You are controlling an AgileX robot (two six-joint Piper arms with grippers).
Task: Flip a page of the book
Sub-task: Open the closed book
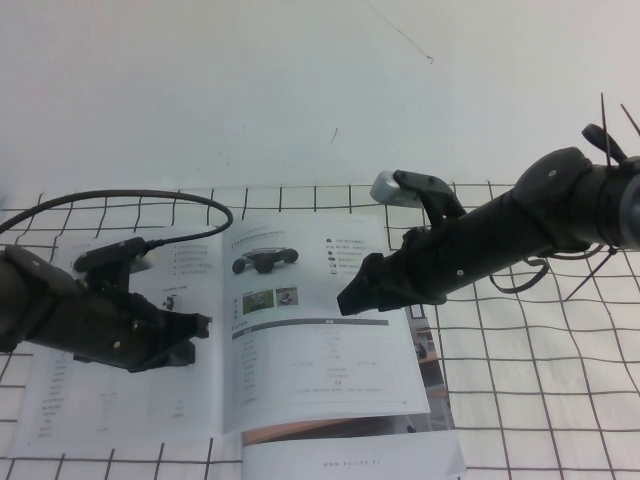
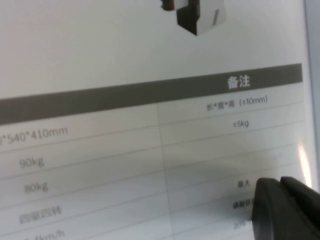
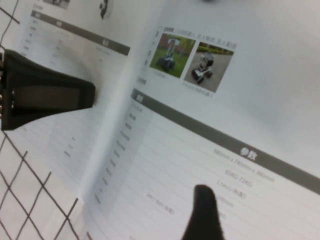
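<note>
The book (image 1: 240,340) is lying open near the bench's front edge. The right gripper (image 1: 352,296), open and empty, is hovering over the page (image 1: 320,350). The left gripper (image 1: 190,335), closed, is pressing the other page.

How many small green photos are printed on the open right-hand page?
2. They sit side by side under the black vehicle on the page: one nearer the spine, the other toward the right end effector. The left end effector rests on the opposite page.
</note>
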